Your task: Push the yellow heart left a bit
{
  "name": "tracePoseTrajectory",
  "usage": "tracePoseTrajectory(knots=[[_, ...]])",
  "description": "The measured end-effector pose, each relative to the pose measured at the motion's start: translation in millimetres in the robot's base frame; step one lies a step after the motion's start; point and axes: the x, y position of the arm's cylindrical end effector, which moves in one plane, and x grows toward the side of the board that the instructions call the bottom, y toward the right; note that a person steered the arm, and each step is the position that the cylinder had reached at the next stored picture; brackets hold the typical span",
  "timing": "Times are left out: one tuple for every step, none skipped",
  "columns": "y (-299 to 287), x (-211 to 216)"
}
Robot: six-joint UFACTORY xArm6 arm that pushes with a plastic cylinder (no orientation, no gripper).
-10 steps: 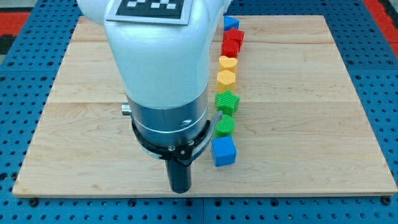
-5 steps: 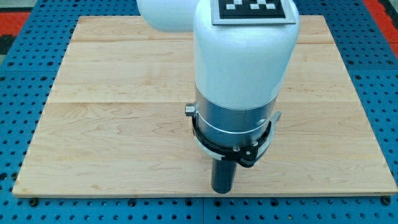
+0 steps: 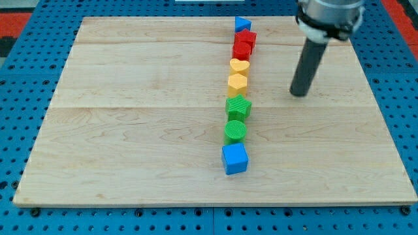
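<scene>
The yellow heart (image 3: 240,66) lies in a column of blocks running down the middle of the wooden board (image 3: 130,130). Above it sit two red blocks (image 3: 243,44) and a blue block (image 3: 242,25). Below it sit a second yellow block (image 3: 237,82), a green block (image 3: 238,106), a round green block (image 3: 236,130) and a blue cube (image 3: 234,158). My tip (image 3: 299,94) rests on the board to the right of the column, level with the lower yellow block and well apart from the heart.
The board lies on a blue perforated table (image 3: 19,98). The arm's body (image 3: 326,16) enters from the view's top right.
The arm has swung from the view's bottom left across to the upper right, uncovering the block column. No block has moved.
</scene>
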Motion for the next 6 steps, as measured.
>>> tracePoseTrajectory(knots=[[1, -7], [1, -9], [3, -9], [15, -9], [3, -9], [-43, -9]])
